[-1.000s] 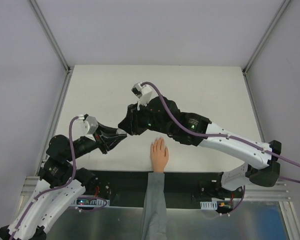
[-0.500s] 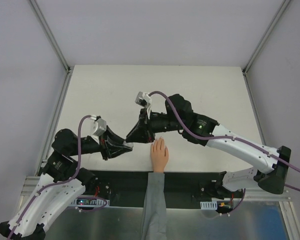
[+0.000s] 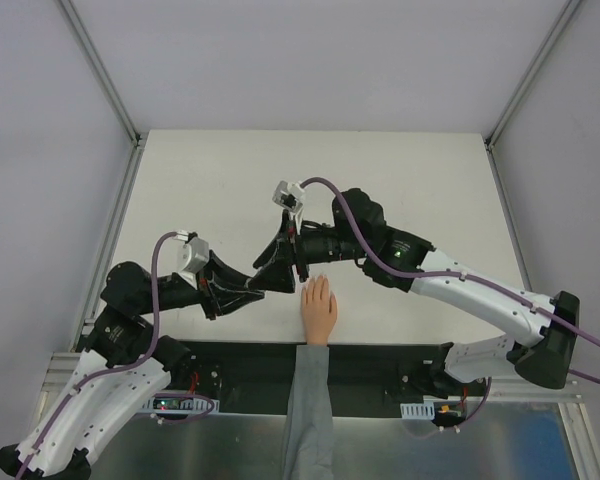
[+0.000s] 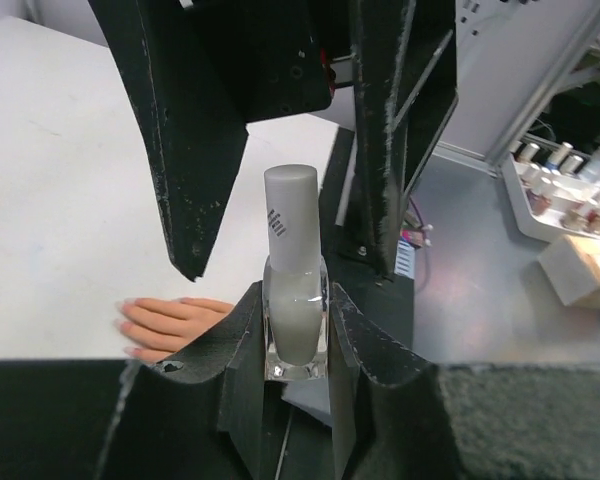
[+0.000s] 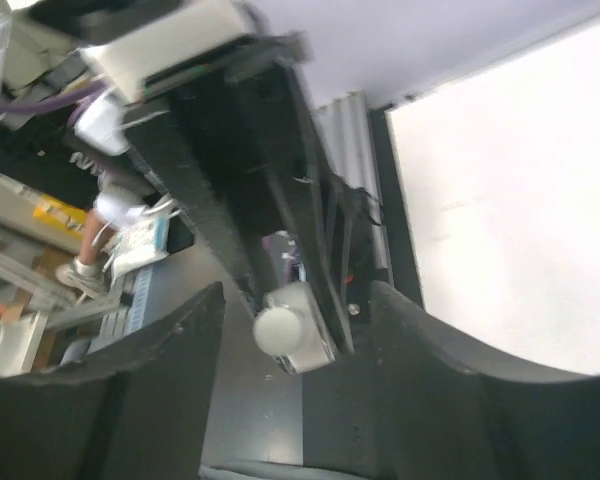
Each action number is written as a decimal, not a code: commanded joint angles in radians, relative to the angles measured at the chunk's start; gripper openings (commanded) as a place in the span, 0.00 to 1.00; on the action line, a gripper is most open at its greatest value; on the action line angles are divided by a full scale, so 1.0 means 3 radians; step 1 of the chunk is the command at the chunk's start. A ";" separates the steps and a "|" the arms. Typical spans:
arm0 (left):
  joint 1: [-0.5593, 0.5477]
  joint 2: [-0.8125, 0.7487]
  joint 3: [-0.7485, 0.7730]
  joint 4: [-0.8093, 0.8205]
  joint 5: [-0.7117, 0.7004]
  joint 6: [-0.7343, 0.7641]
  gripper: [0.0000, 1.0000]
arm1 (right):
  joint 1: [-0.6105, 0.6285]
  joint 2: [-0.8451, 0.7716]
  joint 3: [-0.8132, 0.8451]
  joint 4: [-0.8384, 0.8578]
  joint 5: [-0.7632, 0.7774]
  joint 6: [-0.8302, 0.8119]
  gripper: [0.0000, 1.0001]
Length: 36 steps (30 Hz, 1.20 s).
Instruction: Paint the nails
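Note:
My left gripper [image 4: 295,335] is shut on a small glass nail polish bottle [image 4: 295,315] of pale grey polish, held sideways with its white cap [image 4: 289,215] on. My right gripper [image 5: 295,325] stands open, one finger on each side of the cap [image 5: 278,331] without touching it. In the top view the left gripper [image 3: 263,286] and the right gripper [image 3: 282,268] meet tip to tip just left of the peach hand [image 3: 318,308], which lies flat with a grey sleeve [image 3: 308,410]. The nails are too small to make out.
A black strip [image 3: 380,362] runs along the table's near edge under the sleeve. A rack of polish bottles [image 4: 565,185] and a pale box [image 4: 585,270] sit off the table beyond it. Grey walls and metal posts [image 3: 100,70] enclose the white tabletop [image 3: 410,180].
Both grippers have shifted towards the table's near edge, still tip to tip. The right jaws closed in and have now spread wide around the cap. The left grip on the bottle is unchanged.

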 commanded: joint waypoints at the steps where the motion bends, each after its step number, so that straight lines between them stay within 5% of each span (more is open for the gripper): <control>1: -0.0025 -0.0075 0.0064 -0.0075 -0.0507 0.0305 0.00 | 0.0044 -0.0173 0.0297 -0.0581 0.0980 0.0182 0.65; 9: -0.0025 -0.0198 0.0049 -0.0142 -0.1096 0.0403 0.00 | 0.0345 -0.0020 0.0726 -0.1013 0.1941 0.0269 0.64; 15: -0.0025 -0.0198 0.0064 -0.0147 -0.1143 0.0434 0.00 | 0.0540 0.0333 0.1069 -0.1135 0.2321 0.0351 0.50; 28: -0.0025 -0.0285 0.0079 -0.0121 -0.1092 0.0332 0.00 | 0.0550 0.0451 0.1131 -0.1136 0.2220 0.0275 0.27; 29: -0.0025 -0.0285 0.0095 -0.0116 -0.1036 0.0311 0.00 | 0.0540 0.0436 0.1081 -0.1090 0.1946 0.0193 0.19; 30: -0.0025 -0.0280 0.0110 -0.0086 -0.0959 0.0301 0.00 | 0.0479 0.0410 0.1024 -0.0963 0.1751 0.0101 0.00; 31: -0.0025 -0.0290 0.0151 -0.0050 -0.0649 0.0301 0.00 | 0.0428 0.0314 0.0938 -0.0825 0.1475 -0.0203 0.00; 33: -0.0025 -0.0250 0.0197 0.0037 -0.0148 0.0235 0.00 | 0.0204 0.0165 0.0494 -0.0230 -0.0065 -0.0588 0.00; 34: -0.0025 -0.0199 0.0258 0.0169 0.0508 0.0174 0.00 | 0.0126 -0.0018 0.0305 0.0124 -0.0659 -0.0610 0.00; 36: -0.0025 0.0016 0.0320 0.0165 0.0840 -0.0016 0.00 | -0.0078 -0.0040 0.0052 0.0733 -0.1343 -0.0321 0.00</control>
